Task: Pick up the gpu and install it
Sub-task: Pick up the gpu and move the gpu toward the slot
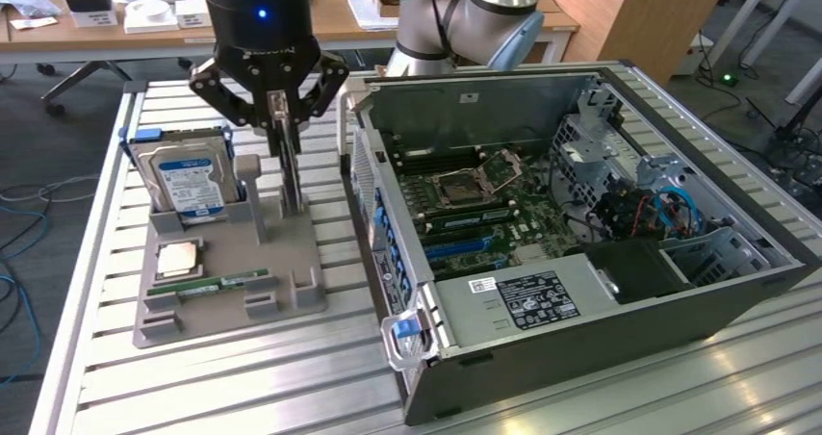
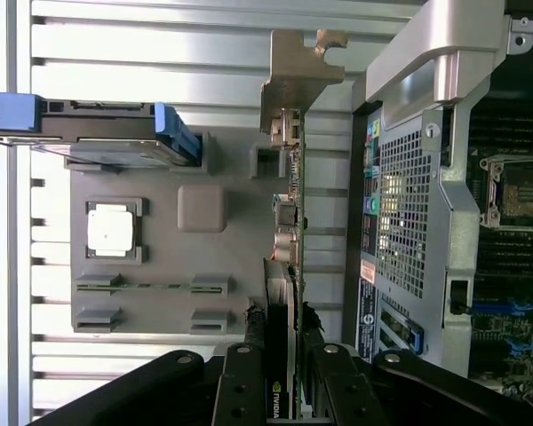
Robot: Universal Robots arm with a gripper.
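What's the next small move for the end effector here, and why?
Probably a slow, straight lift. The end effector looks closed on the gpu, which stands on edge in the gray holder, close beside the open PC case. Rising vertically should free it without knocking the case wall.

Room is getting tight around the gripper (image 1: 279, 122). Its fingers (image 2: 242, 383) are sitting on the gpu (image 1: 292, 175), and in the exterior view a gray post (image 1: 250, 175) and the upright hard drive (image 1: 191, 180) are crowding in at 9 o'clock. The pc case (image 1: 617, 348) is standing close at 3 o'clock, leaving just a slim gap. It's lying open side up. The motherboard (image 1: 488, 204) is sitting reachable, while cables (image 1: 655, 209) and a metal cage (image 1: 603, 141) are filling its 3 o'clock end. The gray holder is sitting at 6 o'clock.
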